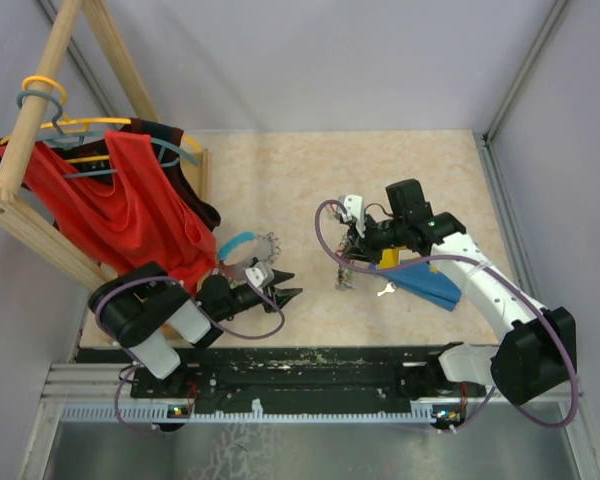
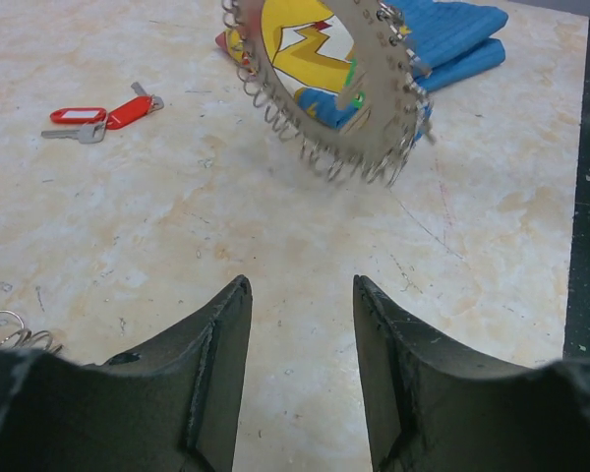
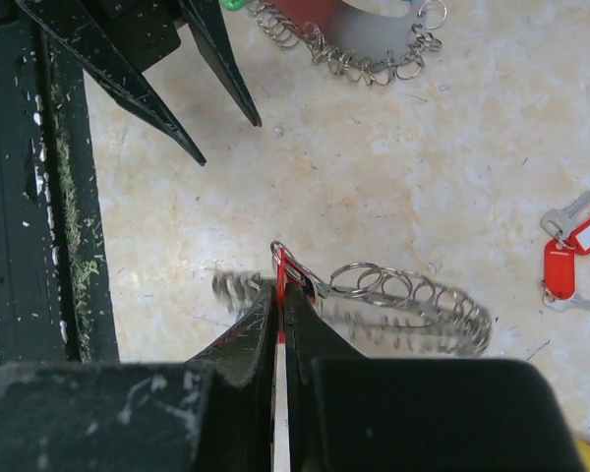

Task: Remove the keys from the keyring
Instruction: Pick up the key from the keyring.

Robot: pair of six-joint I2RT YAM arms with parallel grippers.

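My right gripper (image 1: pixel 348 248) is shut on a red key tag (image 3: pixel 281 267) that still hangs on the keyring (image 3: pixel 413 295). The grey ring with its silver loops dangles from that tag just above the table (image 1: pixel 344 278). It also shows in the left wrist view (image 2: pixel 379 108), tilted in the air, with a green tag on it. Two loose keys with red tags (image 2: pixel 103 116) lie on the table behind it. My left gripper (image 1: pixel 288 293) is open and empty, low over the table, pointing at the hanging ring (image 2: pixel 300 290).
A second loop-fringed ring (image 1: pixel 260 248) (image 3: pixel 364 44) lies beside my left gripper. A folded blue cloth (image 1: pixel 430 285) with a yellow item lies under the right arm. A wooden rack with red garments (image 1: pixel 130 200) stands at the left. A black rail (image 1: pixel 310 360) runs along the near edge.
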